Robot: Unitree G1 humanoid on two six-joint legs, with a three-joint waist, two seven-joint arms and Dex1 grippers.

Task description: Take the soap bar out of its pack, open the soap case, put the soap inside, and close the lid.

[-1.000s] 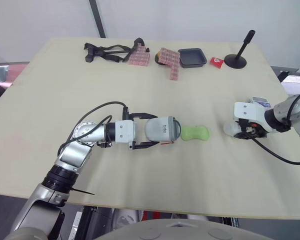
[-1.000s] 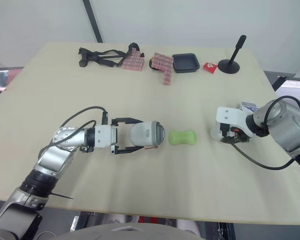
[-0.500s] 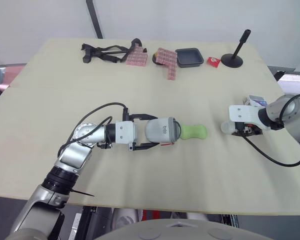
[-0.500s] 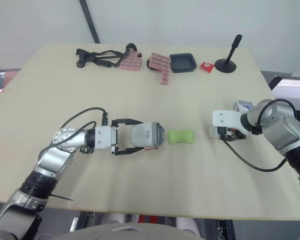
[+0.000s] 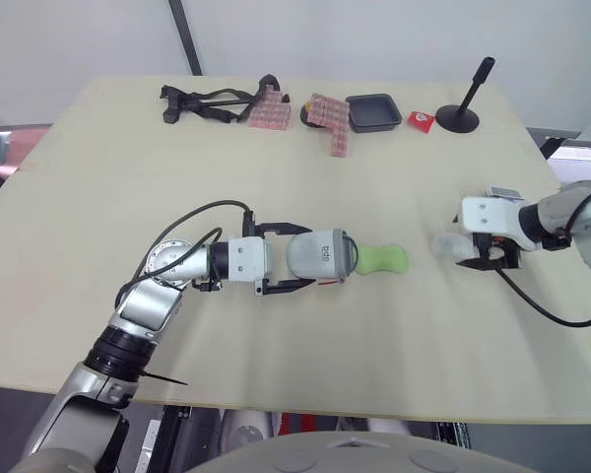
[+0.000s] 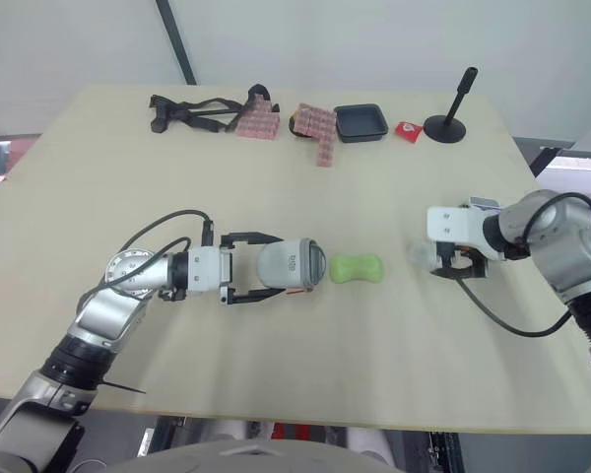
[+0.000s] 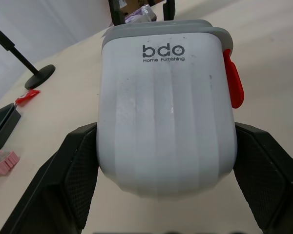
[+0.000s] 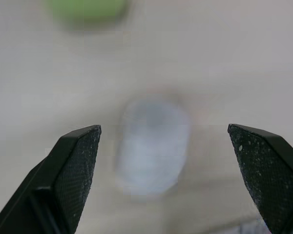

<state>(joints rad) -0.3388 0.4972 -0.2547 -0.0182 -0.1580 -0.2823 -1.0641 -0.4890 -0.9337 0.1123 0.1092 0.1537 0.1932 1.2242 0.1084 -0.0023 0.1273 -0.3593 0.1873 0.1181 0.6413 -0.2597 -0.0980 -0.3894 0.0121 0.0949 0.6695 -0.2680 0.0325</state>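
- Unwrapped green soap (image 5: 381,259) lies on the counter (image 5: 128,148), just right of the soap case (image 5: 320,257).
- The left pincer (image 5: 300,258) clamps the case; the right pincer (image 8: 162,127) gapes toward a pale object (image 5: 448,244).
- Opening, loading and closing apparently remain.

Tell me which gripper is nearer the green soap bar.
Left. The left gripper holds the soap case right beside the soap bar; the right gripper is open, farther off on the other side.

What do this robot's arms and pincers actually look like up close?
The left arm and right arm are silver-grey metal with round joints and white boxy wrists. The left gripper and right gripper each have two black, grainy fingers. Black cables loop alongside.
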